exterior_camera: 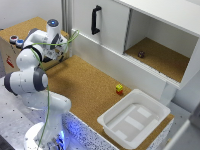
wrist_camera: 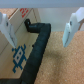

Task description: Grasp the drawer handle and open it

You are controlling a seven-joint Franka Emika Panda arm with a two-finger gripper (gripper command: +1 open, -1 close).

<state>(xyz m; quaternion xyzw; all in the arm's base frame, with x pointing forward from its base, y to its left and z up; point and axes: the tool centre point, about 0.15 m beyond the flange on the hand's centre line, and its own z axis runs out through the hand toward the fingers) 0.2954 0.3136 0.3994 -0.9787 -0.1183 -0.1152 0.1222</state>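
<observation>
In the wrist view a black drawer handle (wrist_camera: 42, 44) curves across a cardboard-brown drawer front (wrist_camera: 15, 55) that bears a blue pixel figure (wrist_camera: 19, 54). My gripper (wrist_camera: 39, 44) is open, with its white fingers (wrist_camera: 7, 29) on either side of the handle and not touching it. In the exterior view my gripper (exterior_camera: 60, 51) is at the left, low against the brown drawer unit (exterior_camera: 10, 52). The arm hides the handle there.
A white cabinet with a black door handle (exterior_camera: 95, 20) stands behind, its right compartment open with a small dark object (exterior_camera: 141, 54) inside. A white bin (exterior_camera: 115, 127) and a small yellow-red cube (exterior_camera: 119, 88) sit on the cork tabletop (exterior_camera: 85, 85). Two round caps (exterior_camera: 16, 40) lie on the drawer unit.
</observation>
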